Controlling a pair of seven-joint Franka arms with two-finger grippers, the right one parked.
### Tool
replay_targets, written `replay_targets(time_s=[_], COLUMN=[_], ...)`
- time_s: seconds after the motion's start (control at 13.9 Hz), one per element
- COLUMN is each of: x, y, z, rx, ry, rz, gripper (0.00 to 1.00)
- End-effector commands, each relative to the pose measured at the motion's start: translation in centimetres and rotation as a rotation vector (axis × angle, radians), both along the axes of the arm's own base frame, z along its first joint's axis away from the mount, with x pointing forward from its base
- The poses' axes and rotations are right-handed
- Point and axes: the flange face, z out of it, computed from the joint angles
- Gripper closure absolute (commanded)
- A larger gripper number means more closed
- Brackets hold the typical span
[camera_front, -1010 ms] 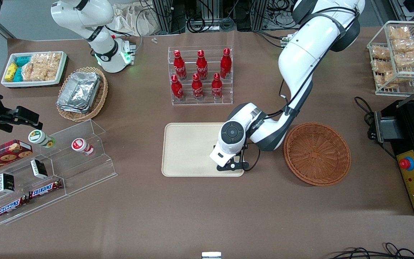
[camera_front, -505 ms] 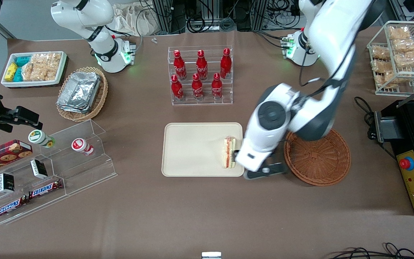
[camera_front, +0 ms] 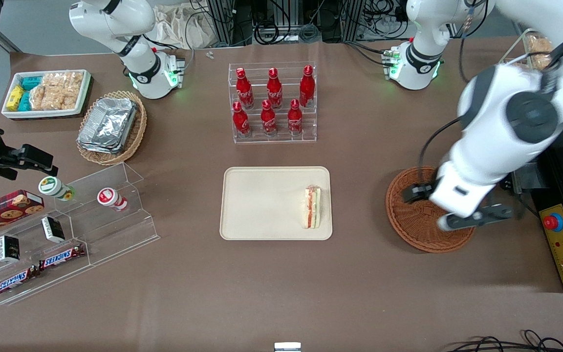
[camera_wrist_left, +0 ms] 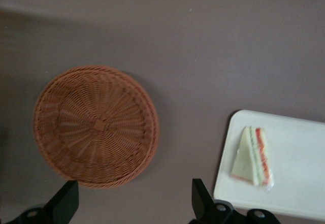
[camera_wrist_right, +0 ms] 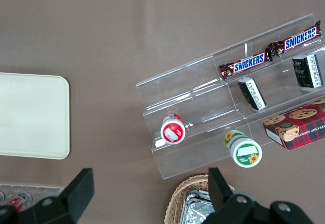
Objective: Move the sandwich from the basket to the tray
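**Sandwich on the tray, basket bare**

From the front we see the sandwich (camera_front: 312, 207) lying on the cream tray (camera_front: 262, 205), near the edge closest to the wicker basket (camera_front: 408, 230) — which holds nothing. The gripper (camera_front: 445, 210) hangs above that basket. Toward the parked arm's end, Snickers bars (camera_front: 39, 269) lie on an acrylic stand.

In the left wrist view we see the fingers (camera_wrist_left: 65, 203) spread wide, gripping nothing.

The right wrist view reads "SNICKERS" clearly.

The sandwich (camera_front: 312, 207) lies on the tray (camera_front: 262, 205). The tool (camera_front: 425, 208) hangs above the basket (camera_front: 418, 234), well apart from the sandwich.
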Motion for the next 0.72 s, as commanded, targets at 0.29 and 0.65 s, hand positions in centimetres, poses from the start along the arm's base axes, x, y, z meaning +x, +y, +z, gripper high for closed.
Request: replay_targets(time_s=[0.29, 0.65], x=[-4.8, -3.2], y=[14.9, 15.3], z=[3.6, 4.3], rx=[0.012, 0.017], ry=[0.088, 0.064], rz=[-0.209, -0.209], gripper=[0.00, 0.00])
